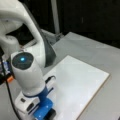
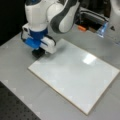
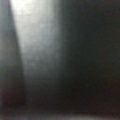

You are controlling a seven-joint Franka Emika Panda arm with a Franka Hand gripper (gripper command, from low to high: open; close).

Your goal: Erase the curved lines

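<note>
Room: I see a dark backdrop behind the rig in both front views. Grey table (image 2: 15, 65) fills most of each view; a black perforated mat (image 2: 15, 110) shows at a front view's bottom-left corner.

White board (image 2: 75, 75) lies flat on the table, rectangular, thin tan edge showing. Glare patch (image 2: 89, 58) sits on it toward a front view's right. Board surface (image 1: 80, 82) reads plain white; I can't make out the curve lines anywhere on it, either front view.

Arm (image 2: 50, 15): white/grey, w/ blue wrist section, over the board's corner at a front view's upper left. Gripper (image 2: 38, 53) is above that corner, black tip clear of the board. In a front view the gripper (image 1: 48, 113) is at bottom-left. Fingers: can't tell if clenched or released.

Orange item (image 2: 81, 28) lies behind the board, by the arm base.

Wrist view: only dark blur, pale streak.
</note>
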